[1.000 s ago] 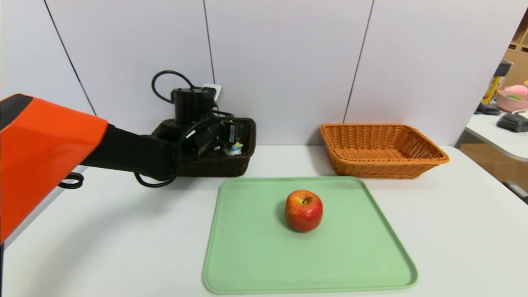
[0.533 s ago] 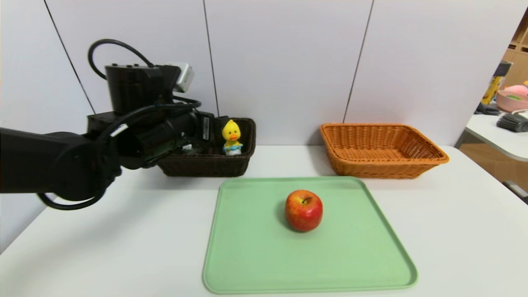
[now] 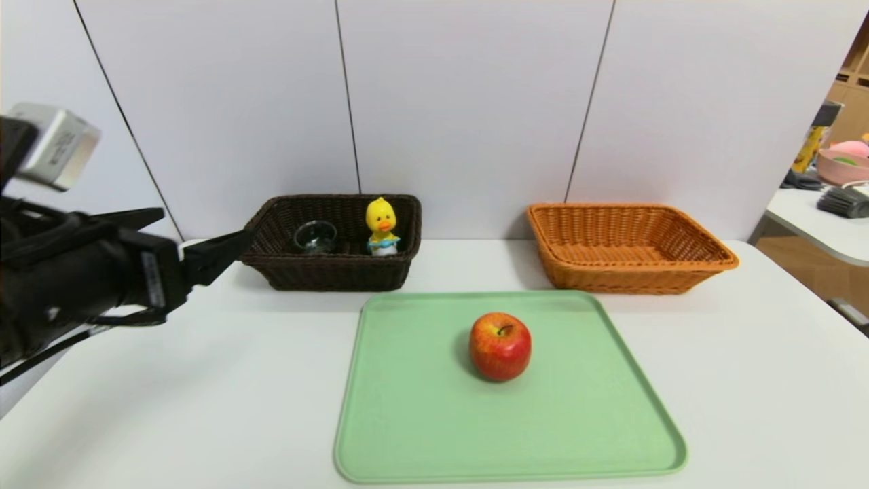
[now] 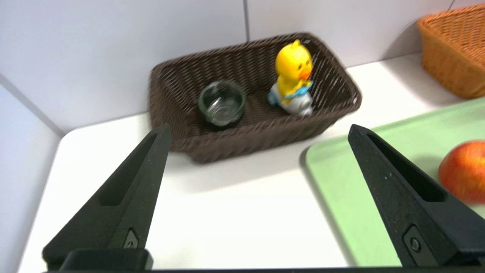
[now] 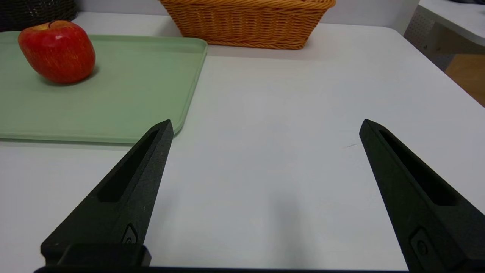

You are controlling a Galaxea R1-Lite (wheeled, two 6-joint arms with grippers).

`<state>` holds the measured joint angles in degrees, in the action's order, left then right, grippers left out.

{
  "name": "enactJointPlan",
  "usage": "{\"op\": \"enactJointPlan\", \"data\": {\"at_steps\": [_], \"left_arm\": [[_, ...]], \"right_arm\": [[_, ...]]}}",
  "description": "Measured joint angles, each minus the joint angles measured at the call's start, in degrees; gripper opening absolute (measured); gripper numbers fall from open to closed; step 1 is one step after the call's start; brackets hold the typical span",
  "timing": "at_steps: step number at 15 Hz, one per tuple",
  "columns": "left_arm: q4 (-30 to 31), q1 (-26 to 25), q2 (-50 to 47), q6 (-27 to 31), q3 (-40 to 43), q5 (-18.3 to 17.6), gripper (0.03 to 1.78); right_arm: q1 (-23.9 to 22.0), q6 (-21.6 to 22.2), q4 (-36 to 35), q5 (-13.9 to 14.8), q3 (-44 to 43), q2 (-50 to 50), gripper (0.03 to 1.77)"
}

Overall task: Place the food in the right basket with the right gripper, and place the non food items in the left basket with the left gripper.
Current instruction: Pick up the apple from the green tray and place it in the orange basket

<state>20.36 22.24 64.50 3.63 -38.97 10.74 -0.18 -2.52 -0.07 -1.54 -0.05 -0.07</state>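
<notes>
Now the black left hand (image 4: 257, 131) has been drawn back from the dark brown woven left basket (image 3: 337, 272) and is held level at the left edge of the table (image 3: 204, 380), its fingers spread wide with nothing between them. A second ago it was seen reaching into that basket, where the duck had just been set down. From this it is judged that the non-food half of the task is finished and only the food remains.

Nearest, the black right hand (image 5: 265, 125) is parked low over the table, likewise spread and empty. Ahead of it and to its left, one pale green plastic tray (image 3: 421, 421) is seen, with one round red apple (image 3: 500, 346) resting on it. Beyond the tray, straight ahead of the right hand, one orange-tan woven right basket (image 3: 679, 268) stands empty. Ahead of the left hand, the dark basket holds two items: one small clear glass cup (image 4: 222, 102) and one yellow duck toy on a white-blue scooter (image 4: 292, 77), set apart from each other.
</notes>
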Motion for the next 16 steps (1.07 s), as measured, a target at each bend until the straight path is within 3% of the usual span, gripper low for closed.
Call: {"op": "enactJointPlan", "data": {"at_steps": [6,8,11,16], "left_arm": [[-1.2,-6.5,-23.6,0.5,18.6,-0.6,1.68],[-1.1,-10.7,-28.5,1.6,21.7,-3.4,1.69],[-2.0,-15.8,-35.2,2.2,24.7,-11.4,1.69],[-6.6,-20.1,-47.7,4.2,31.5,-13.6,1.69]], "right_arm": [[0.0,0.0,0.0,0.0,0.0,0.0,1.70],[0.0,0.0,0.0,0.0,0.0,0.0,1.70],[0.0,0.0,0.0,0.0,0.0,0.0,1.70],[0.0,0.0,0.0,0.0,0.0,0.0,1.70]]}}
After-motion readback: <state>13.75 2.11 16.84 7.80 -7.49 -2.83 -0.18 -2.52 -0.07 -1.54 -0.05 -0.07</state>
